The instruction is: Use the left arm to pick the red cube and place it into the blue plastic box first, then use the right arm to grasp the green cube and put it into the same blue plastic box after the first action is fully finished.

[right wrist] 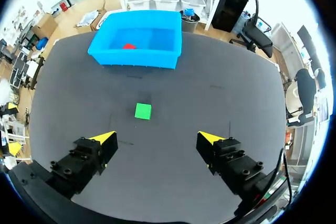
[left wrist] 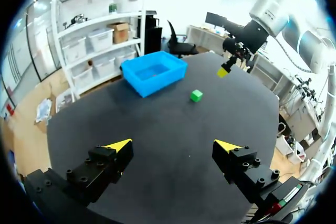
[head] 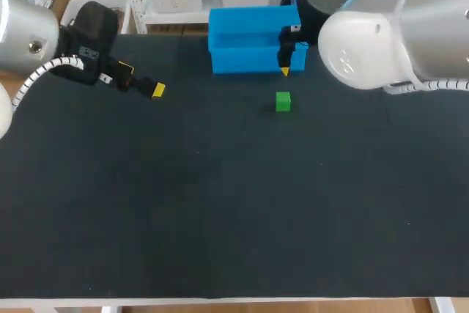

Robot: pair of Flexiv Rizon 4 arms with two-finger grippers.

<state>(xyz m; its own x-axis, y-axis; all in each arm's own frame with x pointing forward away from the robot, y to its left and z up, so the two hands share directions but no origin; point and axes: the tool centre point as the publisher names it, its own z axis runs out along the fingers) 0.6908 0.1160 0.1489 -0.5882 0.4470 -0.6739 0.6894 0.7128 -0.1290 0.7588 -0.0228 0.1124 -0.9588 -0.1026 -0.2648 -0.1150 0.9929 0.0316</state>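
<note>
The red cube (right wrist: 129, 46) lies inside the blue plastic box (right wrist: 137, 52), seen in the right wrist view. The box (head: 245, 60) stands at the table's far edge. The green cube (head: 283, 101) sits on the black table just in front of the box. In the right wrist view the green cube (right wrist: 143, 111) lies ahead of my right gripper (right wrist: 157, 139), which hangs open above it with nothing between its fingers. My left gripper (head: 145, 82) is open at the far left, empty, well away from both cubes. From the left wrist, the green cube (left wrist: 196, 95) and box (left wrist: 153, 72) lie far ahead.
The black table (head: 220, 203) stretches wide toward the front edge. My right arm (head: 388, 27) hangs over the table's far right, close to the box's right end.
</note>
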